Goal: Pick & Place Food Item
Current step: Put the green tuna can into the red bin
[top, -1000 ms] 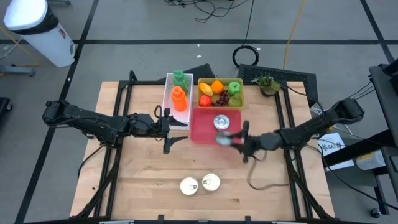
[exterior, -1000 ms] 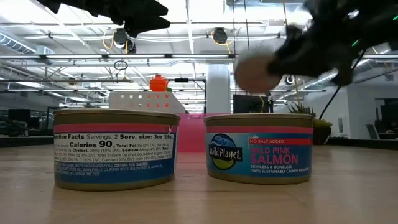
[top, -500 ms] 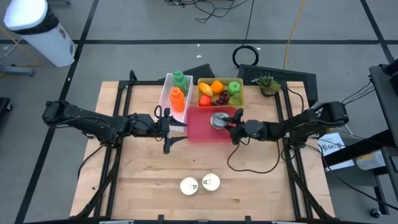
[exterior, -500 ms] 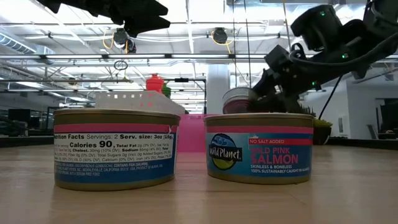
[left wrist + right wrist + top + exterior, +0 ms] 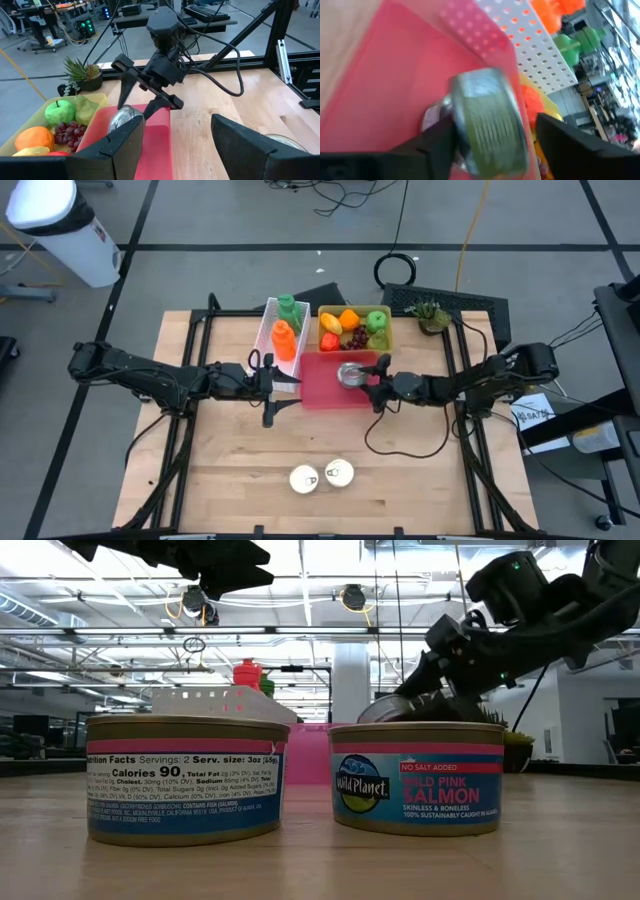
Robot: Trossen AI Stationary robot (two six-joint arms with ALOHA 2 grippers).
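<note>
While the wooden table (image 5: pixel 240 450) carries most of the clutter at its far side, the red bin (image 5: pixel 322 385) sits beside a white perforated tray (image 5: pixel 272 330) holding orange and green bottles and in front of a yellow fruit tray (image 5: pixel 385 340). Right gripper (image 5: pixel 372 383) reaches over the red bin's edge, fingers spread, a tilted can (image 5: pixel 352 374) between them. Left gripper (image 5: pixel 272 387) hovers beside the bin, parted and empty. Only the low view reads the labels on two near cans (image 5: pixel 415 775).
</note>
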